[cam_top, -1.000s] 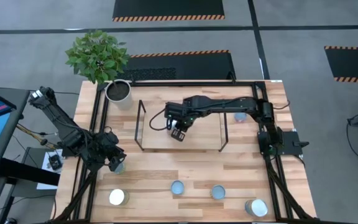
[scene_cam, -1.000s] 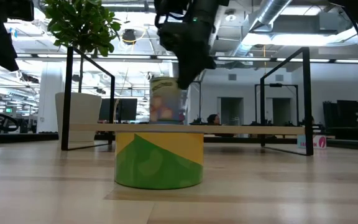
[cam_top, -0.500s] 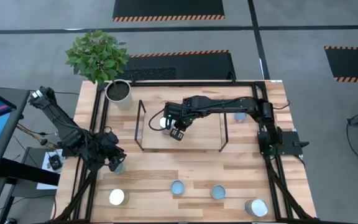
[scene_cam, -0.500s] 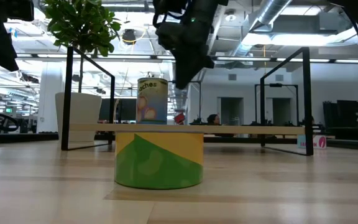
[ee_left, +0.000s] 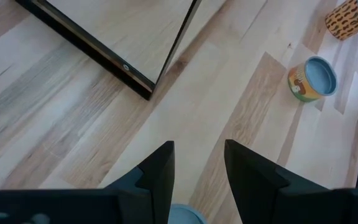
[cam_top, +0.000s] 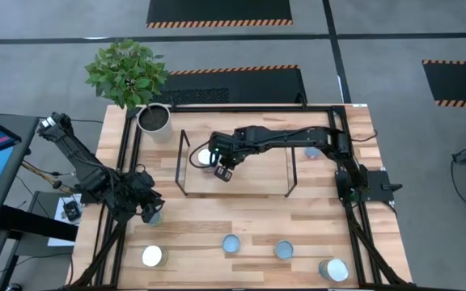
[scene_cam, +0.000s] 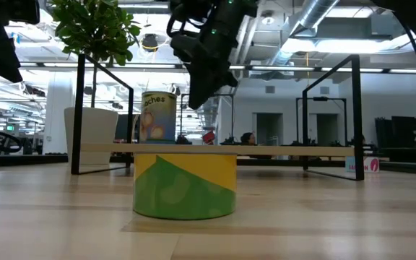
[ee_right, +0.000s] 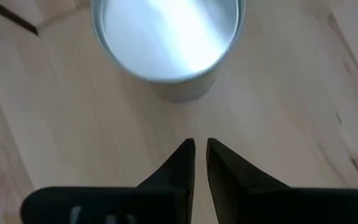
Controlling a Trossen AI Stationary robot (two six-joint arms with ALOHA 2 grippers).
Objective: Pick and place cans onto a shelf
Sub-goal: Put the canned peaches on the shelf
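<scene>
The shelf (cam_top: 257,174) stands mid-table. A can with a shiny top (cam_top: 206,158) stands upright on the shelf's left part; it also shows in the low view (scene_cam: 158,115) and the right wrist view (ee_right: 166,37). My right gripper (cam_top: 223,170) is slightly open and hovers just right of this can (ee_right: 200,152), with bare wood showing between fingertips and can. My left gripper (cam_top: 147,212) is open at the table's left side, its fingers (ee_left: 197,155) above a pale-blue-topped can (ee_left: 182,216).
Loose cans stand near the front edge: a white-topped one (cam_top: 152,256), blue-topped ones (cam_top: 230,243) (cam_top: 284,249) (cam_top: 332,269). Another can (cam_top: 312,151) stands right of the shelf. A plant pot (cam_top: 154,119) stands at the far left. The shelf's black wire uprights (cam_top: 180,162) flank the board.
My right gripper has gone toward the table's left edge over the shelf. The shiny-topped can, first hidden under the gripper, has slid left along the shelf board ahead of the fingers and stays upright. My left arm has kept still.
</scene>
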